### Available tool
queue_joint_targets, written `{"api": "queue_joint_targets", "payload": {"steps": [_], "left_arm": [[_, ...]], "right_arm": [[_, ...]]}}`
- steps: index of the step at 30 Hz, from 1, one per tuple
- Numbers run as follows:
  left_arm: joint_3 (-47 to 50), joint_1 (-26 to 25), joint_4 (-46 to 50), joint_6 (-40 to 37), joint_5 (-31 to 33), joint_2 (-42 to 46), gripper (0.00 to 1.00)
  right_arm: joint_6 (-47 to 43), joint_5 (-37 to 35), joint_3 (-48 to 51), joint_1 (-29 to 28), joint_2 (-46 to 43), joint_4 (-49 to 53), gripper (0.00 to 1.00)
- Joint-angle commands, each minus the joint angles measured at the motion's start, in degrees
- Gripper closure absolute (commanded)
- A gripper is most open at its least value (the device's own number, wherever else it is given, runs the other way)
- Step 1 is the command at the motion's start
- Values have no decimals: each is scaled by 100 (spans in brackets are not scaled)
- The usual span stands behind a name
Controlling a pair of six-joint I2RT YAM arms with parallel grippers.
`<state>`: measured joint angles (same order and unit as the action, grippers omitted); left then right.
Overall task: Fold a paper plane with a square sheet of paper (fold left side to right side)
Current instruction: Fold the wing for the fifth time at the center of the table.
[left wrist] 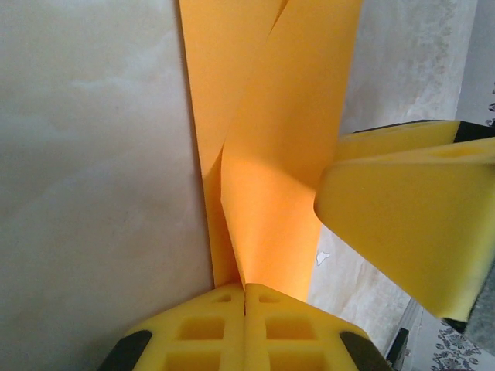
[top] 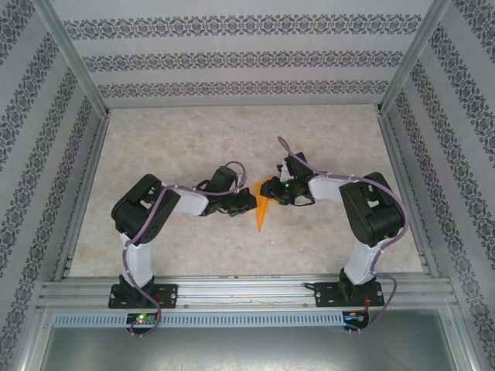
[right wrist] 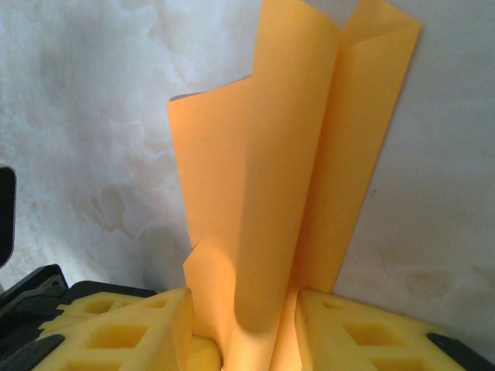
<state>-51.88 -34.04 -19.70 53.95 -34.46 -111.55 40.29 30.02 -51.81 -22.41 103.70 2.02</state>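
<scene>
L jaws shut tight on the orange paper (top: 263,205), prob. to anchor the crease. R jaws part open, straddling its loose upright layers w/o a clear pinch, likely steadying them for the L-to-R fold. Paper at mid-tabletop (top: 193,139), narrow tip toward tabletop's near edge.

one paper plane (top: 263,205) and two arms (top: 147,215) (top: 371,210).

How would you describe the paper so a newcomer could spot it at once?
On the beige marbled table, look at the middle, where the left hand and the right hand meet. Between them is the paper, a narrow folded wedge tapering toward the table's near edge. Nothing else there is bright orange.
</scene>
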Motion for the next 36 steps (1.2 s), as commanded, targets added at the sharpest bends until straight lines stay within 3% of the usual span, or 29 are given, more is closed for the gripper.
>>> {"api": "queue_joint_targets", "payload": {"steps": [1, 36], "left_arm": [[-23, 121, 648, -231, 625, -293, 100], [-258, 152, 1284, -183, 844, -526, 100]], "right_arm": [[-101, -163, 39, -88, 13, 308, 57], [-107, -124, 190, 163, -620, 381, 58]]}}
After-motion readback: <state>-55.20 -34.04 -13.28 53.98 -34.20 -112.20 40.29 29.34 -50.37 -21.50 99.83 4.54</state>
